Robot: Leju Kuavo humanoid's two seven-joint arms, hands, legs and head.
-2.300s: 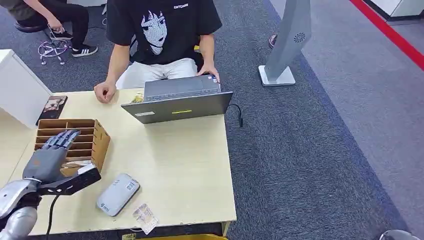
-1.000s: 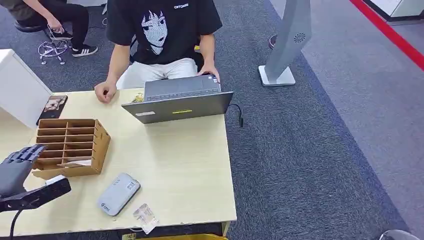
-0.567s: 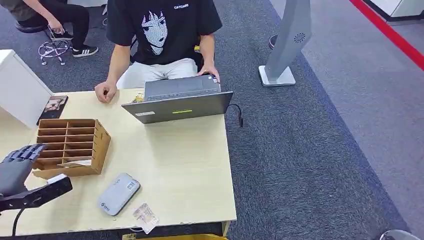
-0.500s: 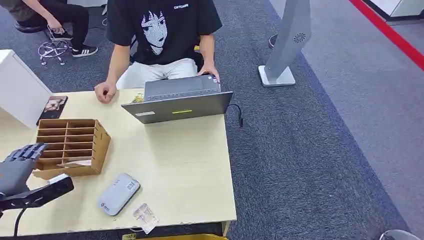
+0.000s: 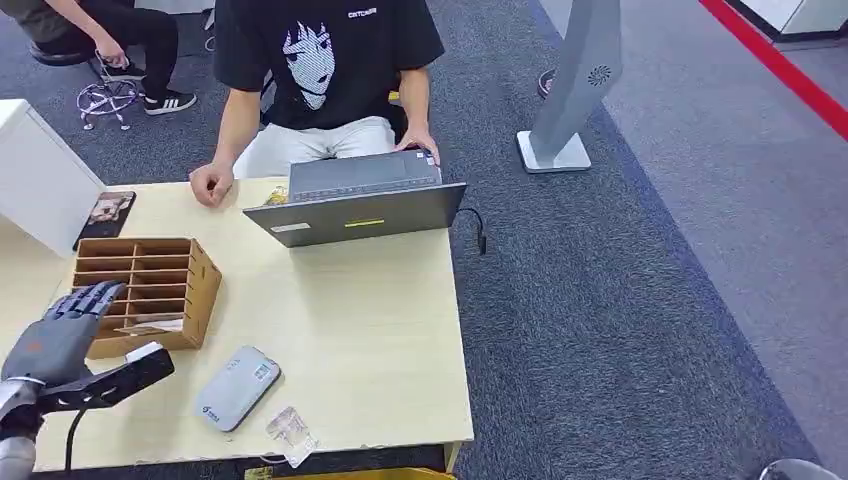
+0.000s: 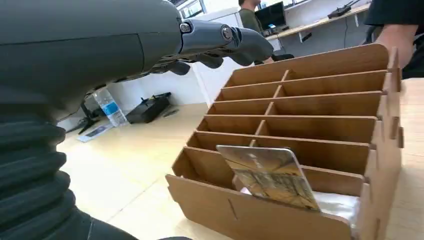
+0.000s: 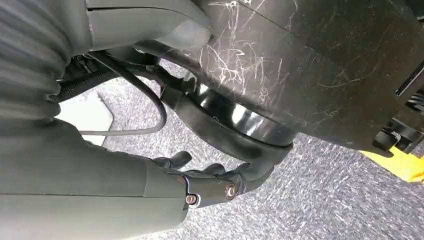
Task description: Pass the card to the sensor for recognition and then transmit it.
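A card [image 5: 150,326] with a brownish picture stands tilted in the nearest slot of a wooden slotted organizer [image 5: 190,275]; the left wrist view shows the card [image 6: 267,175] leaning over the organizer's front wall [image 6: 260,212]. My left hand [image 5: 62,335] hovers at the organizer's near left corner, fingers [image 6: 220,42] stretched out and apart, holding nothing. A grey sensor device [image 5: 236,388] lies flat on the table to the right of that hand. My right hand [image 7: 200,185] hangs beside my body above the carpet, fingers loose, nothing in it.
A person sits behind an open laptop [image 5: 355,205] at the table's far side, one fist [image 5: 209,184] on the tabletop [image 5: 360,330]. A white box [image 5: 35,180] and a dark flat item [image 5: 105,213] lie far left. A clear wrapper [image 5: 290,432] sits at the near edge. A grey stand [image 5: 575,90] is on the carpet.
My left hand, pulled back to the picture's left edge a second ago, has moved right and forward toward the organizer's near corner. The card, sensor and laptop have stayed put.
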